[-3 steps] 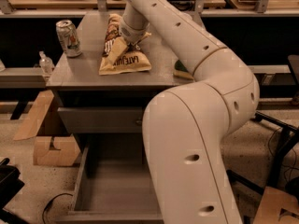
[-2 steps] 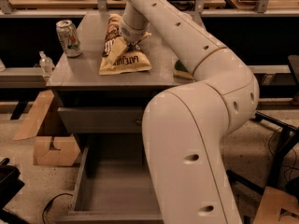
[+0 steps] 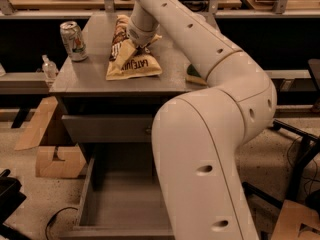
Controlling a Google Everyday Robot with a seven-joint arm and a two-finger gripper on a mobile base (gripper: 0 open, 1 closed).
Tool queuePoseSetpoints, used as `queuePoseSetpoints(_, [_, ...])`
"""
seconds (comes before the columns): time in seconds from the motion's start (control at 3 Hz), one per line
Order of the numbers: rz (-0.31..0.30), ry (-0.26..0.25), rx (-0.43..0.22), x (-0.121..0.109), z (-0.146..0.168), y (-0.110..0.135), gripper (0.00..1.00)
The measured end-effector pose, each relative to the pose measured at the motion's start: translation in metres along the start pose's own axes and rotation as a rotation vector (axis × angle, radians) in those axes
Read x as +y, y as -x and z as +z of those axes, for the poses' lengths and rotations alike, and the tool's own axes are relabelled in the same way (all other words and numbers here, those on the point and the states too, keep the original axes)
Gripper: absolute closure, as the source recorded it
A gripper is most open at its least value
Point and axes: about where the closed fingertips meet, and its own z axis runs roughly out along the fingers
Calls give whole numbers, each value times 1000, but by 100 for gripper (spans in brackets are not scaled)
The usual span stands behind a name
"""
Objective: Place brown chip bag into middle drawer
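The brown chip bag (image 3: 134, 64) lies on the grey cabinet top (image 3: 85, 76), its tan lower band with "LATE JULY" lettering toward me. My gripper (image 3: 134, 45) is down on the bag's dark upper part, at the end of the big white arm (image 3: 200, 39) that reaches over from the right. The gripper's tip is hidden against the bag. The middle drawer (image 3: 122, 204) stands pulled out low in front of the cabinet, its flat grey floor showing; the arm hides its right side.
A drink can (image 3: 73, 40) stands at the cabinet top's left edge. A green-and-yellow sponge (image 3: 196, 77) lies at its right edge. A closed drawer front (image 3: 107, 129) sits above the open one. A small bottle (image 3: 48, 69) and cardboard (image 3: 55, 159) are to the left.
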Motion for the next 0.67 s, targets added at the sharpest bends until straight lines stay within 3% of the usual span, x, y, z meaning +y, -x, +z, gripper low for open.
queuePoseSetpoints(0.67, [0, 0, 0, 0, -1, 0, 100])
